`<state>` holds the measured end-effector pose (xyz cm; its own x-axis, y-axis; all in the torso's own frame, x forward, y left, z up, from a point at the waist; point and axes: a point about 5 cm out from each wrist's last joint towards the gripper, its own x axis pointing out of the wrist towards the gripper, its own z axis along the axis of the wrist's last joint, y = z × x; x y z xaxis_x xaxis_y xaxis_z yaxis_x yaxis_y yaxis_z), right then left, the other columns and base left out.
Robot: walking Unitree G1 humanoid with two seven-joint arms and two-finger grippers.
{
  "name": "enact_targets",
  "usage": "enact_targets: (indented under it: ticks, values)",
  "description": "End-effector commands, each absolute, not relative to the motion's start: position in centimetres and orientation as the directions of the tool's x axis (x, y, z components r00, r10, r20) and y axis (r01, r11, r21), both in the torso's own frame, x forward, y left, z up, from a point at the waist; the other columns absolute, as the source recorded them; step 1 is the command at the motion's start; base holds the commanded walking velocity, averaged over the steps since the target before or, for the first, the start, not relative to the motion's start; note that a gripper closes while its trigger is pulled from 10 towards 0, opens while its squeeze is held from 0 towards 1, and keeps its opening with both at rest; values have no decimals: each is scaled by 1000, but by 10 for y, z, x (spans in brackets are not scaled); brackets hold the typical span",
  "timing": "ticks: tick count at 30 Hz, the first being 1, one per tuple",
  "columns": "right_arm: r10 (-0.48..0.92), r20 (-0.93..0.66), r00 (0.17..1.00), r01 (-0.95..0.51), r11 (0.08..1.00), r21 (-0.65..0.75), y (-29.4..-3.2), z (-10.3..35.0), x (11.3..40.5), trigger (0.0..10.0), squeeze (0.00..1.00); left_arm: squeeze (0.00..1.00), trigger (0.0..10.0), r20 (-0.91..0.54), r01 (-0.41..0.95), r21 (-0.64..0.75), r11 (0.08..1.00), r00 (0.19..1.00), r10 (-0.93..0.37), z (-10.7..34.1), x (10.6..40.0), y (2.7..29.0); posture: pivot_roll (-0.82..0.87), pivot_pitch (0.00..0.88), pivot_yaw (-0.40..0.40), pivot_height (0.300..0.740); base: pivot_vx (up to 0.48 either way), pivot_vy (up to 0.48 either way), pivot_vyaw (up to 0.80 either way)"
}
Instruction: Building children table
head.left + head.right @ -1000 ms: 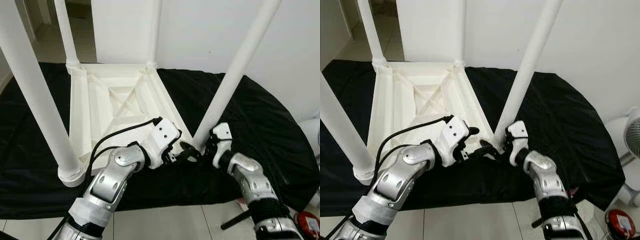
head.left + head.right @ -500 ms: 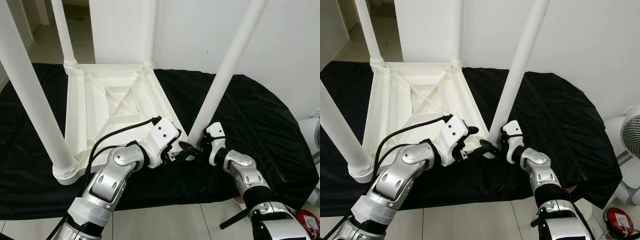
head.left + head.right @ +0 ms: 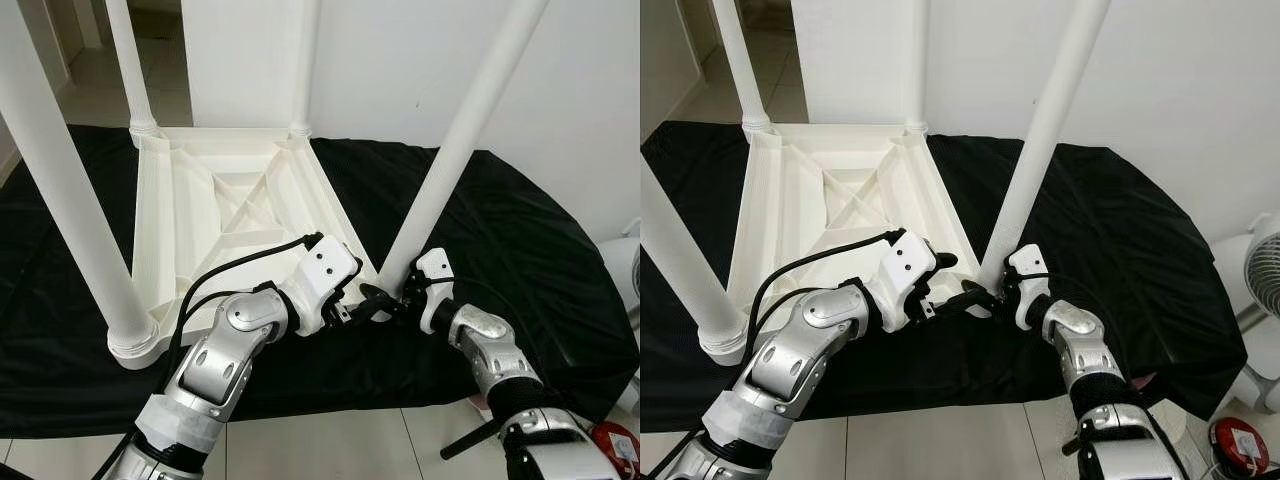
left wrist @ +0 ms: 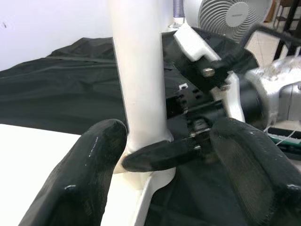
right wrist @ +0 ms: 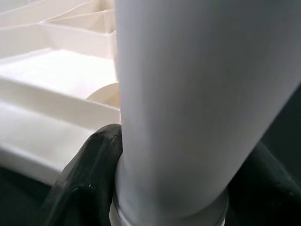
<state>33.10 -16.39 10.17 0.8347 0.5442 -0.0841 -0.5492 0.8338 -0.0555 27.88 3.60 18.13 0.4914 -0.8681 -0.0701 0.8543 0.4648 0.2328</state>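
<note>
A white children's table (image 3: pixel 230 210) lies upside down on a black cloth (image 3: pixel 520 240), its legs pointing up. The near right leg (image 3: pixel 460 140) rises from the corner socket closest to me. My right gripper (image 3: pixel 400 290) is shut on this leg's base; its fingers (image 5: pixel 89 179) press both sides of the leg (image 5: pixel 188 94). My left gripper (image 3: pixel 365 300) is at the same corner from the other side, open. Its fingers (image 4: pixel 89 179) stand wide apart just short of the leg's base (image 4: pixel 138 70), without squeezing it.
The near left leg (image 3: pixel 70 210) stands tall close to my left arm. Two far legs rise by the white wall. A fan (image 3: pixel 1265 270) and a red object (image 3: pixel 1238 440) are on the tiled floor at the right. The cloth's front edge meets the tiles.
My right forearm has dropped lower and flatter while keeping hold of the leg's base. The leg's lean has changed slightly. My left gripper has stayed put.
</note>
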Motion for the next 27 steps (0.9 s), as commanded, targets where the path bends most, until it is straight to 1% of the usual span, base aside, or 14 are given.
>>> enact_targets:
  ticks: [1, 2, 4, 7, 8, 10, 12, 13, 17, 22, 23, 24, 25, 27]
  values:
    - [359, -120, 926, -363, 932, -17, -174, 94, 328, 10000, 0, 0, 10000, -53, 848, 229, 478, 501, -864, 184, 280, 32, -18, 0, -98, 740, 0, 0, 0]
    - [359, -120, 926, -363, 932, -17, -174, 94, 328, 10000, 0, 0, 10000, -53, 848, 229, 478, 501, -864, 184, 280, 32, -18, 0, -98, 740, 0, 0, 0]
    - [232, -108, 967, -227, 972, 50, -165, 93, 319, 10000, 0, 0, 10000, -41, 850, 222, 478, 498, -866, 187, 280, 30, -24, 0, -97, 740, 0, 0, 0]
    - [232, -108, 967, -227, 972, 50, -165, 93, 319, 10000, 0, 0, 10000, -41, 850, 222, 478, 498, -866, 187, 280, 30, -24, 0, -97, 740, 0, 0, 0]
    - [153, -95, 984, -148, 988, 53, -160, 94, 314, 10000, 0, 0, 10000, -31, 853, 216, 476, 493, -870, 189, 280, 28, -29, 0, -94, 740, 0, 0, 0]
    - [153, -95, 984, -148, 988, 53, -160, 94, 314, 10000, 0, 0, 10000, -31, 853, 216, 476, 493, -870, 189, 280, 28, -29, 0, -94, 740, 0, 0, 0]
    - [-30, -79, 996, 36, 997, 70, -146, 99, 301, 10000, 0, 0, 10000, -22, 856, 213, 471, 486, -874, 190, 280, 26, -35, 0, -92, 740, 0, 0, 0]
    - [-57, -64, 996, 61, 997, 56, -139, 102, 297, 10000, 0, 0, 10000, -22, 857, 213, 469, 484, -875, 190, 280, 26, -39, 0, -90, 740, 0, 0, 0]
    - [-46, -54, 997, 49, 997, 56, -133, 105, 296, 10000, 0, 0, 10000, -26, 861, 215, 462, 478, -878, 189, 280, 25, -41, 0, -91, 740, 0, 0, 0]
    - [-62, -51, 997, 64, 997, 41, -141, 107, 294, 10000, 0, 0, 10000, -30, 862, 217, 457, 474, -880, 187, 279, 25, -37, 0, -99, 740, 0, 0, 0]
    - [-60, -54, 997, 62, 997, 37, -142, 107, 294, 10000, 439, 0, 10000, -30, 861, 217, 459, 476, -879, 187, 279, 26, -36, 0, -101, 740, 0, 0, 0]
    - [-60, -54, 997, 62, 997, 37, -142, 107, 294, 10000, 439, 0, 10000, -30, 861, 217, 459, 476, -879, 187, 279, 26, -36, 0, -101, 740, 0, 0, 0]
    - [-63, -55, 996, 65, 997, 34, -143, 109, 292, 10000, 1000, 0, 10000, -30, 860, 217, 463, 479, -877, 187, 279, 27, -32, 0, -106, 740, 0, 0, 0]
    - [-63, -55, 996, 65, 997, 34, -143, 109, 292, 10000, 1000, 0, 10000, -30, 860, 217, 463, 479, -877, 187, 279, 27, -32, 0, -106, 740, 0, 0, 0]
